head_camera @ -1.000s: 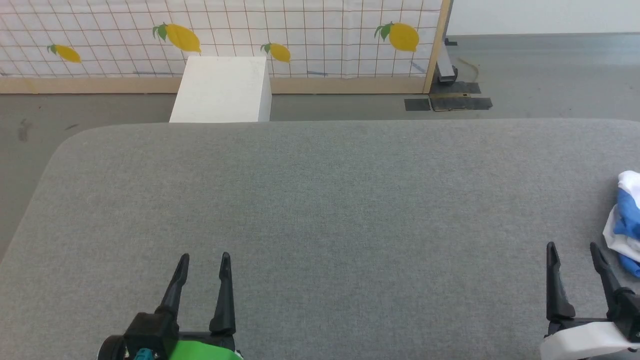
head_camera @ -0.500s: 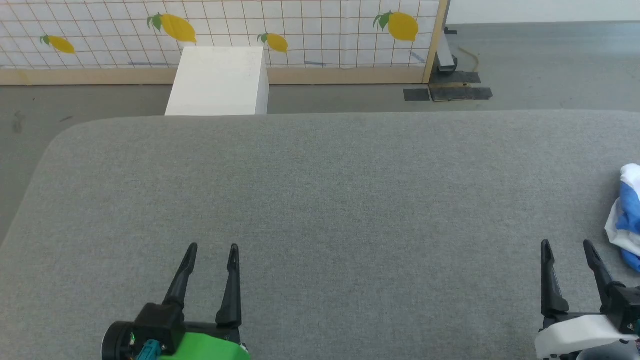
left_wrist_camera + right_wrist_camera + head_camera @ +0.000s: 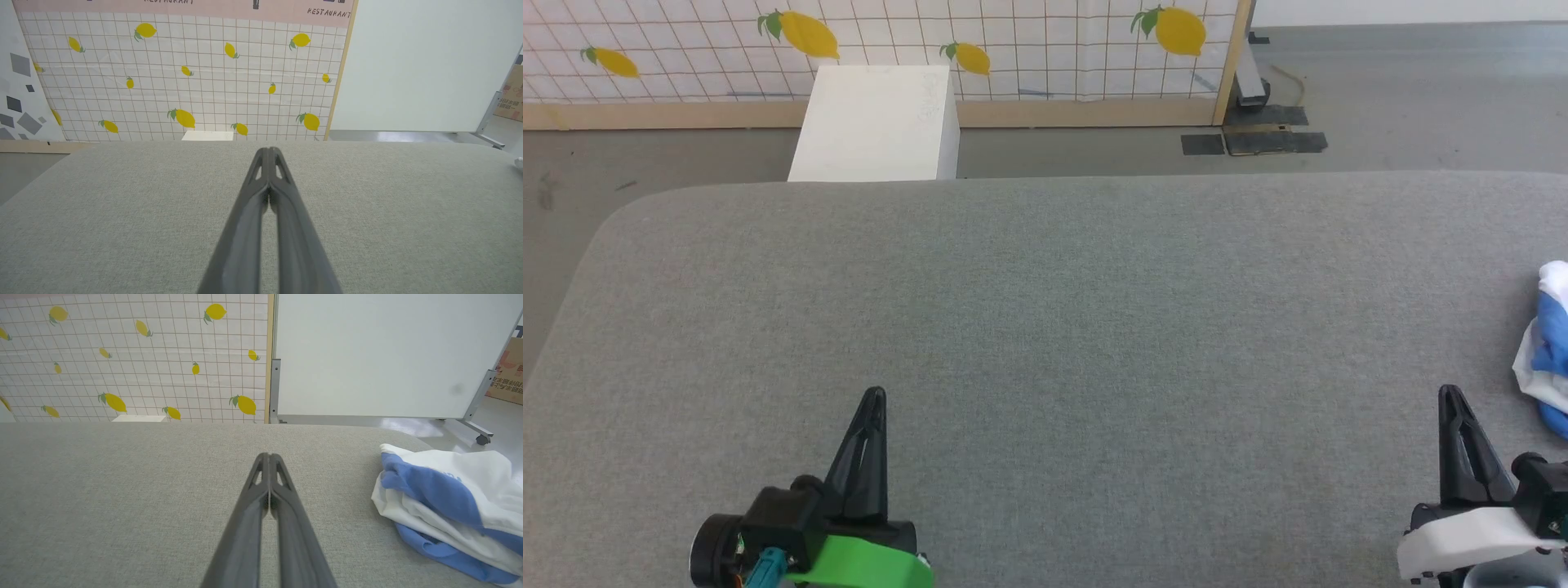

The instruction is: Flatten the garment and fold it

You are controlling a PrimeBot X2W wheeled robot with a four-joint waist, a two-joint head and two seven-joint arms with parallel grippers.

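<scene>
Pressing together toward the tips, the left fingers [image 3: 864,457] are closed with nothing between them. They sit at the near left of the grey tabletop [image 3: 1045,327] and point toward its far edge. In the left wrist view the same pair [image 3: 253,212] shows only bare grey cloth on either side. The right fingers [image 3: 1462,449] are closed and empty too, at the near right of the tabletop, pointing the same way. Both pairs hang well above the cloth.

Right of the right fingers and a little farther off lies the garment [image 3: 1550,351], apart from them, at the right end of the tabletop, cut by the edge of the head view. The right wrist view shows it [image 3: 441,498] as a crumpled heap: white fabric with a blue sleeve folded across the top and more blue showing under its near edge.

Beyond the far edge of the tabletop, on the grey floor [image 3: 1421,106], a white box [image 3: 874,122] stands toward the left. Behind it rises a panel [image 3: 1029,49] printed with a grid and yellow lemons, framed in pale wood. Dark patches [image 3: 1254,143] lie on the floor at the panel's right end. To the right of the panel stands a white board [image 3: 388,355] on a wheeled metal frame.
</scene>
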